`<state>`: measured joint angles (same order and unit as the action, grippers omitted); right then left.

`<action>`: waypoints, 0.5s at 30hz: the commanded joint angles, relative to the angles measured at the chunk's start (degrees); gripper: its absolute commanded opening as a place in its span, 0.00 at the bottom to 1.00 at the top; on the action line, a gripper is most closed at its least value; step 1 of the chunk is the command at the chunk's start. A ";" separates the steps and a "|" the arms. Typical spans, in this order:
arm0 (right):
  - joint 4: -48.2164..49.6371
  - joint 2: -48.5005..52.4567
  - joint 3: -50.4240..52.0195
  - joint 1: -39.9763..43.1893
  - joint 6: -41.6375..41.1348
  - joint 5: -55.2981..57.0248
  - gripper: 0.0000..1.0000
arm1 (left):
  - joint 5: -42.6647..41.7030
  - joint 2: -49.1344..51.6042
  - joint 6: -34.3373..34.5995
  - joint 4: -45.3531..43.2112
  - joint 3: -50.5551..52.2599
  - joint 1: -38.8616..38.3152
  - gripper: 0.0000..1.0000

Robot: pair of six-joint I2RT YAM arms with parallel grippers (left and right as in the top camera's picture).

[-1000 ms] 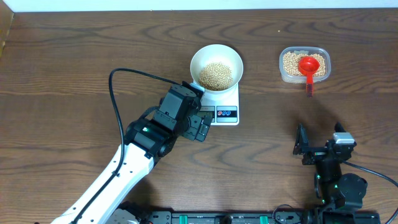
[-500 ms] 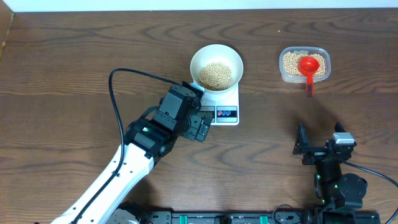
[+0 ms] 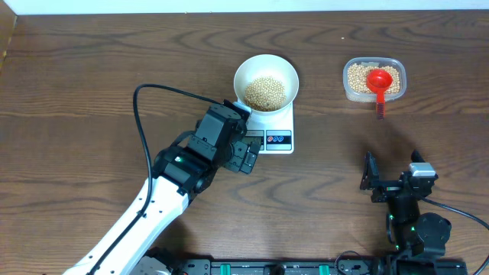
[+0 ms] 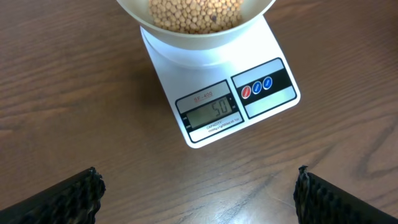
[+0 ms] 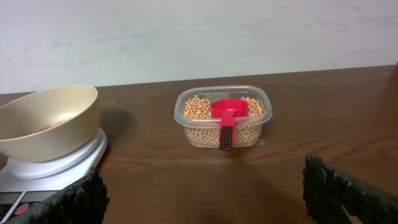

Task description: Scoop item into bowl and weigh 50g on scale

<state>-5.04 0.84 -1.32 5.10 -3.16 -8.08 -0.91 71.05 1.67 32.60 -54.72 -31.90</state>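
Stillness overhead: nothing differs from the earlier frame. On its diagonal arm the left end effector (image 3: pixel 247 155), spread wide and empty, reaches the scale (image 3: pixel 279 140) front; the right end effector (image 3: pixel 393 174), equally apart, sits well back. In the bowl (image 3: pixel 241 71) atop the scale lie the beans (image 3: pixel 266 92). Left wrist: scale skewed, display nearest, reading 50. Right wrist: scoop (image 5: pixel 228 109) in tub (image 5: pixel 186 127), handle toward camera.

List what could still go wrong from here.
1. The open left pincer hangs right in front of the scale; a nudge could shift the bowl and upset the 50 reading.
2. The red scoop lies in the tub with its handle over the rim; a clumsy grab could spill beans.
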 commanded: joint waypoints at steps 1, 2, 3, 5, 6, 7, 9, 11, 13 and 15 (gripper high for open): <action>0.13 -0.52 0.44 -0.33 0.26 0.46 0.99 | 0.76 -2.91 0.07 -0.28 0.42 1.31 1.00; 0.13 -0.52 0.44 -0.33 0.26 0.46 0.99 | 0.74 -3.50 0.09 -0.44 0.42 1.84 1.00; 0.13 -0.52 0.44 -0.33 0.26 0.46 0.99 | 0.72 -4.17 0.09 -0.66 0.42 2.45 1.00; 0.13 -0.52 0.44 -0.33 0.26 0.46 0.99 | 0.44 -6.60 0.09 -1.99 0.96 4.79 1.00; 0.13 -0.52 0.44 -0.33 0.26 0.46 0.99 | -0.02 -7.80 0.09 -2.84 1.57 6.03 1.00; 0.13 -0.52 0.44 -0.33 0.26 0.46 0.99 | -0.13 -8.90 0.09 -3.82 2.29 7.19 1.00; 0.13 -0.52 0.44 -0.33 0.26 0.46 0.99 | -0.20 -11.67 0.09 -6.84 4.72 9.92 1.00; 0.13 -0.52 0.44 -0.33 0.26 0.46 0.99 | -1.38 -14.21 0.04 -8.96 7.02 12.28 1.00; 0.13 -0.52 0.44 -0.33 0.26 0.46 0.99 | -3.61 -17.66 0.04 -11.47 10.32 15.30 1.00; 0.13 -0.52 0.44 -0.33 0.26 0.46 0.99 | -5.57 -21.33 0.04 -14.12 13.88 18.03 1.00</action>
<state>-5.02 0.78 -1.30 5.10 -3.16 -8.08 -2.70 54.76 1.65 20.86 -45.60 -17.72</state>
